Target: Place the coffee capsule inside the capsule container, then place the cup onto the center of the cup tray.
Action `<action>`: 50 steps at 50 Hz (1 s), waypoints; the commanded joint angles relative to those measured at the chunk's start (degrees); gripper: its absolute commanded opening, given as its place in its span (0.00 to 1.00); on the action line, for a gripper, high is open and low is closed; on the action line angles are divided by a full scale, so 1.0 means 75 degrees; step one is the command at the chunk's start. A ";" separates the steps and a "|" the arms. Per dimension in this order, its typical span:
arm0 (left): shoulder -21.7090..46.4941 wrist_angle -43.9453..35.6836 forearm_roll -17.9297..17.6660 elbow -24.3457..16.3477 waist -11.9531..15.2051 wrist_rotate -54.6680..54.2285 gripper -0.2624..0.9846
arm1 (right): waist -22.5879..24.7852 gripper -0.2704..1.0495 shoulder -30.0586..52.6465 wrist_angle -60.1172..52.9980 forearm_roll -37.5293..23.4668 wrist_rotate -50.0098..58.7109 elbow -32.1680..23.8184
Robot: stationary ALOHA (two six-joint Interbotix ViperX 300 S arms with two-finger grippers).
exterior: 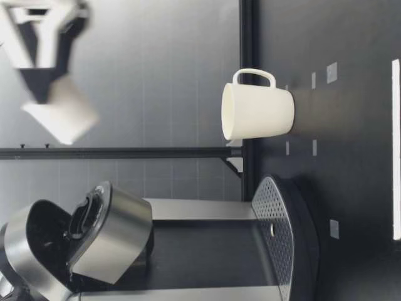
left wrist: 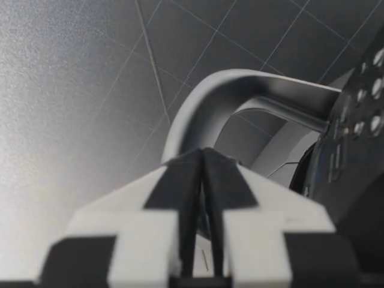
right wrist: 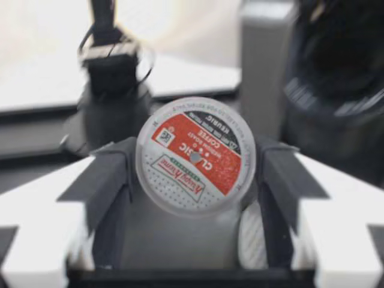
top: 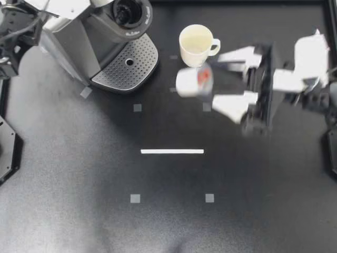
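While my right gripper (top: 213, 81) hangs high above the counter (top: 168, 221), near the white cup (top: 196, 45), its two fingers are closed on the sides of the coffee capsule (top: 192, 83). It is a small white pod whose round lid is red and white with a little dot in the middle. My left gripper (left wrist: 203, 157) is close to the coffee machine (top: 100, 42), its fingers pressed together with nothing between them.

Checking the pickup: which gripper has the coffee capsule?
My right gripper, shut on the coffee capsule near the cup; my left gripper is shut with nothing in it.
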 commanded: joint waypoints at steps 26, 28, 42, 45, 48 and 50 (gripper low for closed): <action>-0.0563 -0.1688 -0.0047 -0.0340 0.0070 -0.1277 0.31 | -0.0527 0.63 -0.0375 -0.0023 0.0012 -0.0281 -0.0691; -0.0680 -0.1922 -0.0059 -0.0375 0.0000 -0.1453 0.31 | -0.0598 0.63 -0.0363 0.0012 0.0012 -0.0281 -0.0762; -0.1922 -0.4383 -0.0023 -0.0152 -0.0234 -0.3152 0.31 | -0.0996 0.63 0.0211 0.0750 -0.0047 -0.0504 -0.1664; -0.2250 -0.4875 -0.0012 -0.0023 -0.0234 -0.3504 0.31 | -0.1043 0.63 0.0387 0.0891 -0.0047 -0.0633 -0.1852; -0.2566 -0.5262 0.0000 0.0117 -0.0234 -0.3809 0.31 | -0.1090 0.63 0.0562 0.0996 -0.0047 -0.0762 -0.2027; -0.2766 -0.5508 0.0012 0.0211 -0.0234 -0.3949 0.31 | -0.1113 0.63 0.0680 0.1055 -0.0047 -0.0832 -0.2180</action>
